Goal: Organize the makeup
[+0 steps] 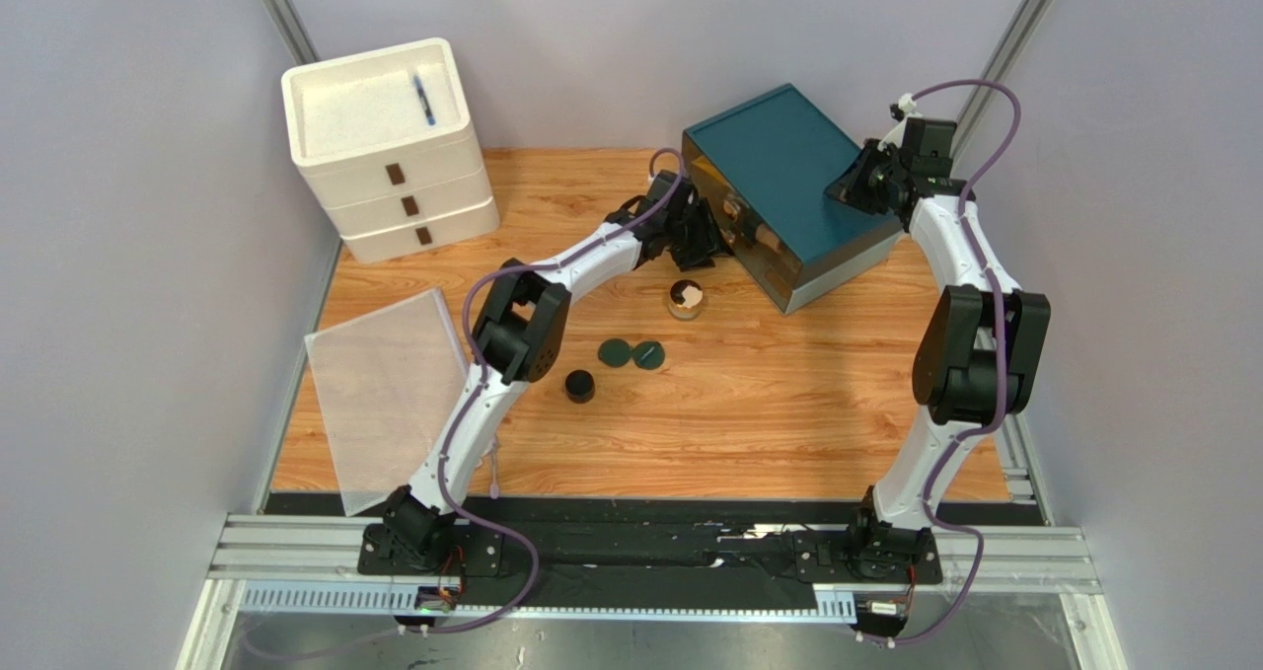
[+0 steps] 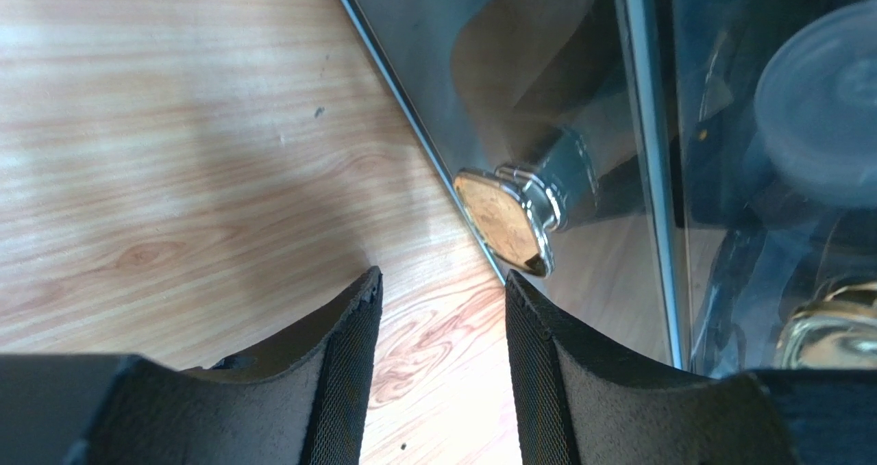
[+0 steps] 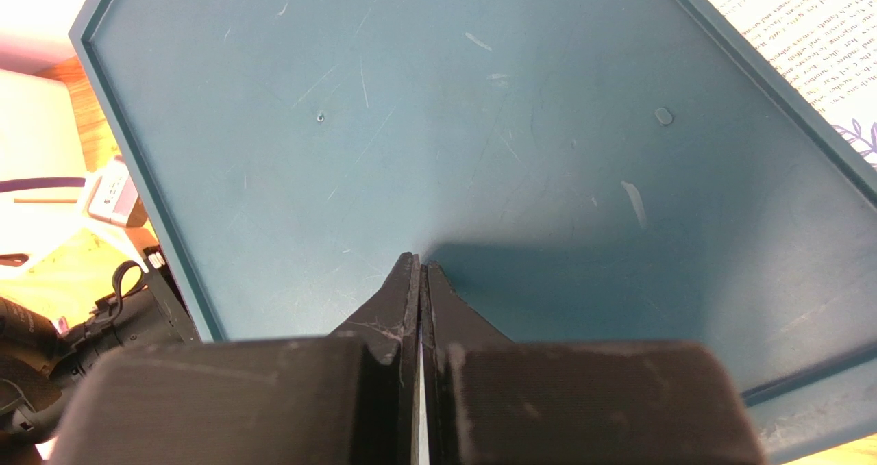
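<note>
The left gripper (image 2: 441, 292) is open with nothing between its fingers, right up against the glass front of the teal case (image 1: 786, 167), with the door's gold knob (image 2: 504, 222) just ahead. The right gripper (image 3: 420, 272) is closed, its tips on the case's lid. On the table just nearer than the left gripper sit a round jar (image 1: 685, 299), then two green compacts (image 1: 615, 352) and a black jar (image 1: 580, 388).
</note>
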Motion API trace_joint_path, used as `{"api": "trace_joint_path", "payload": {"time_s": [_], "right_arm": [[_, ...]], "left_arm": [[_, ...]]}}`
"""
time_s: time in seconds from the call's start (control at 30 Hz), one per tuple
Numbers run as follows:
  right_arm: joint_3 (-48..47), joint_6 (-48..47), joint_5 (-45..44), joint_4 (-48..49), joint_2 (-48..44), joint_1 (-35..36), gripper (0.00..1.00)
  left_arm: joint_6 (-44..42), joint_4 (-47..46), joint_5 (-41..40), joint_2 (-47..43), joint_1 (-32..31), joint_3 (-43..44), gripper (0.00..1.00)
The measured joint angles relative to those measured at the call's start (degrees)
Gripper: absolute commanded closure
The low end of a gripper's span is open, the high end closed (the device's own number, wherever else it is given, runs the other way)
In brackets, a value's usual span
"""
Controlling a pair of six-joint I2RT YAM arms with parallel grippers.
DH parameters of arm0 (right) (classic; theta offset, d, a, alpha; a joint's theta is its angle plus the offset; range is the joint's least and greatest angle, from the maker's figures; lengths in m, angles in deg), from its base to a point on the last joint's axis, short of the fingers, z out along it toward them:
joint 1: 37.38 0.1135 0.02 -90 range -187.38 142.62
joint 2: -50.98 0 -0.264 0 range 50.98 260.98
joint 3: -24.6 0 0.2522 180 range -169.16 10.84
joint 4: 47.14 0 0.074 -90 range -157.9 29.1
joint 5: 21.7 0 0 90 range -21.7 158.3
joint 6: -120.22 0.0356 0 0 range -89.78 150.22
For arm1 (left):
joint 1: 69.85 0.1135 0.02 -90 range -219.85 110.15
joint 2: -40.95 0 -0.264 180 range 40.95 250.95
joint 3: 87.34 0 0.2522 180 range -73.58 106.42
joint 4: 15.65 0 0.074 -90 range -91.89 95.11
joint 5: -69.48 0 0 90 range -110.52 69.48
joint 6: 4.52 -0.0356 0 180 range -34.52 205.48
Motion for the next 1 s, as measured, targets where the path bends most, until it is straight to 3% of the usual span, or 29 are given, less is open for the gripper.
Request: {"api": "trace_joint_path", "payload": {"time_s": [0.67,1.0], "right_arm": [[-1.11,0.0,0.59,0.07,1.05,0.04,1.0],[-1.36,0.0,0.76,-0.17,1.22,0.0,1.0]], "left_arm": [[8.61,-12.57,1.22,-1.4,1.4,-6.25,0.48],[9.88,-7.17,-1.88,-1.29,1.77,-1.22,0.58]]}}
